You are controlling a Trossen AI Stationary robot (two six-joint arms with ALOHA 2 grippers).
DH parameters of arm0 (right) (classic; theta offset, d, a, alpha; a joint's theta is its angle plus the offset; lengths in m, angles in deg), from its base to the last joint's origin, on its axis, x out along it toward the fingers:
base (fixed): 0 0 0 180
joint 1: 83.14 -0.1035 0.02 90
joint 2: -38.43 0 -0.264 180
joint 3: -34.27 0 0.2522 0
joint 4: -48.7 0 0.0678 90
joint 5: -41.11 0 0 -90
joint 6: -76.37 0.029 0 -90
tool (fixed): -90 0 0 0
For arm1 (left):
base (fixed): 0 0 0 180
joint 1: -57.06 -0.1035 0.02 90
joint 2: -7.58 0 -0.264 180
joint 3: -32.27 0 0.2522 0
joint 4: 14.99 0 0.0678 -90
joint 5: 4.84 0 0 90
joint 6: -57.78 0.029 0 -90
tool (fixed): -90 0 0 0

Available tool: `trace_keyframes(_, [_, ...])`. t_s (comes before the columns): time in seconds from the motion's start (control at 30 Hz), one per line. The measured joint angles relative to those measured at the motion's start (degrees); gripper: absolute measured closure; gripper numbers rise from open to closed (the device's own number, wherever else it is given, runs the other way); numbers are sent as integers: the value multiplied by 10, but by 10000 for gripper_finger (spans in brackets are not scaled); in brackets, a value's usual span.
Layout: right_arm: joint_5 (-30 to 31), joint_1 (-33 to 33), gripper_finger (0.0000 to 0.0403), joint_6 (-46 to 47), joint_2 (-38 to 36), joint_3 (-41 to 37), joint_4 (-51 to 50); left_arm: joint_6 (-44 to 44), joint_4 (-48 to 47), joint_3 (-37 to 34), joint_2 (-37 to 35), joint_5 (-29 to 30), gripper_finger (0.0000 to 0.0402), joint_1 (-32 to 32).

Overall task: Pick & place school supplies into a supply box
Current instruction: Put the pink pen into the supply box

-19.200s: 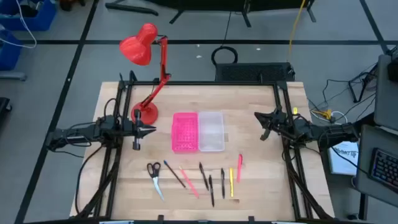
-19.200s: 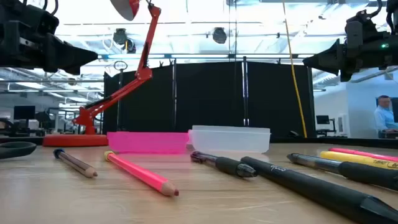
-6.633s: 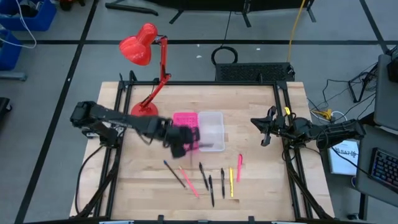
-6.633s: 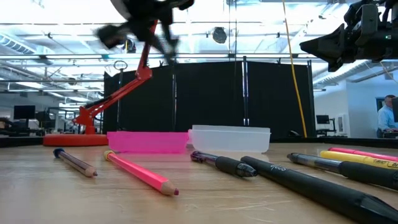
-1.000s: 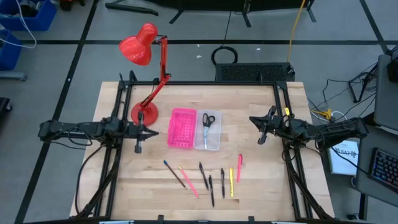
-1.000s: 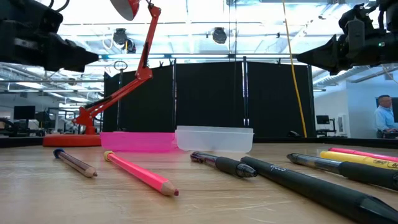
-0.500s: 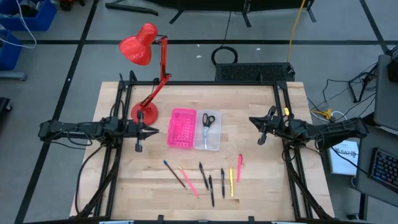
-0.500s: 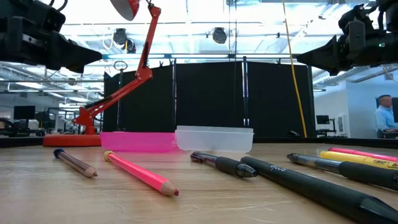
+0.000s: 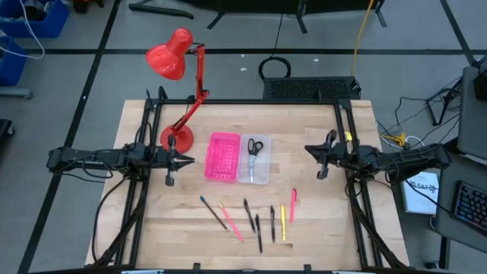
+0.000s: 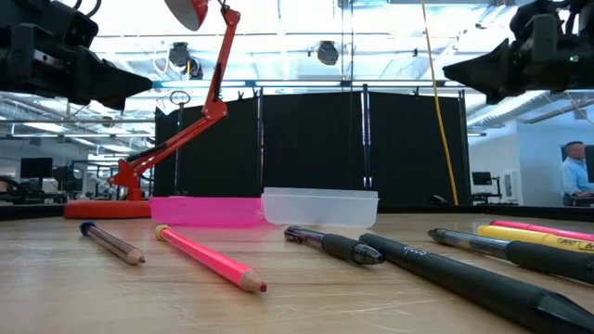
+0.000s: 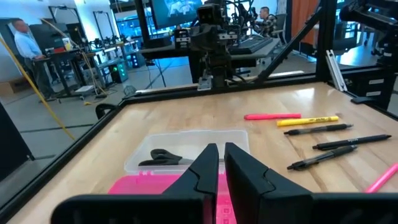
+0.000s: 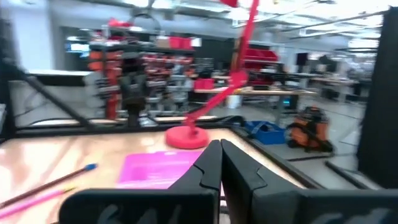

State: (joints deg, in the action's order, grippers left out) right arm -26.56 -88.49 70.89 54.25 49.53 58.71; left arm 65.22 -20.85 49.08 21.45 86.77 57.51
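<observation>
Seven pens and pencils lie in a row on the surface, near the clear box holding the scissors. Beside it sits a pink tray. Left gripper and right gripper hover at either side, both with fingers together.

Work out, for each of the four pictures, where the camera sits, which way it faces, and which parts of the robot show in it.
High view: overhead, looking straight down; both arms, left gripper, right gripper, scissors in the clear box.
Low view: table height, looking across pens to the pink tray; arms overhead.
Left wrist: faces the right arm across the box; own fingers shut.
Right wrist: faces the red lamp; own fingers shut.
All four share the pink tray.
</observation>
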Motion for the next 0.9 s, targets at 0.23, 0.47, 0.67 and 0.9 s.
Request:
trace_keyframes(0.23, [-16, 0, 403, 50, 21, 1, 41, 2, 0, 0, 0, 1, 364, 0])
trace_keyframes(0.47, [3, -50, 403, 88, 119, 62, 37, 3, 0, 0, 0, 50, 364, 0])
trace_keyframes(0.67, [127, -122, 403, 91, 283, 158, 30, -3, 0, 0, 0, 64, 364, 0])
trace_keyframes(0.9, [222, -191, 403, 76, 477, 316, -1, -21, 1, 0, 0, 59, 364, 0])
